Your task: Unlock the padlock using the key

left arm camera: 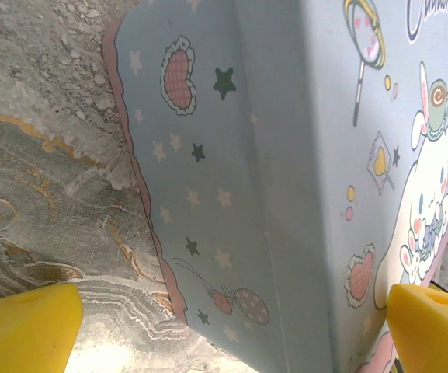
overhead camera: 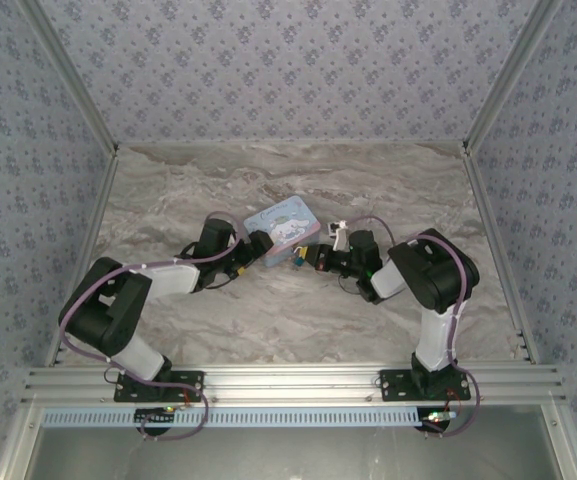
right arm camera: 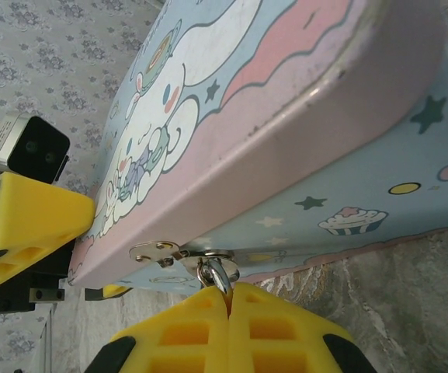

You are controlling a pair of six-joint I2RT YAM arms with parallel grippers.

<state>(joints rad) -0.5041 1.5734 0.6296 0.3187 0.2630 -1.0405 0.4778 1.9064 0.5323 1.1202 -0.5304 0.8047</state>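
Evidently the step in hand is getting control of the padlock, which hangs by its thin metal shackle from the hasp on the front edge of the tin. Just the shackle is plain to see, since the body lies behind the yellow fingers below the hasp. The right end effector is fully closed at that front edge. Its two fingers are pressed together with the shackle running down into the seam between them, so it appears to pinch the padlock; whether the key is also in that pinch I cannot tell. The left end effector stands spread as wide as it goes, one finger on either side of the tin's opposite corner. It grips nothing, though it is placed to brace the tin on the worktop. Next, I judge, the tin must be steadied and the key lined up squarely with the keyway and turned, a fine move with little margin for tilt.
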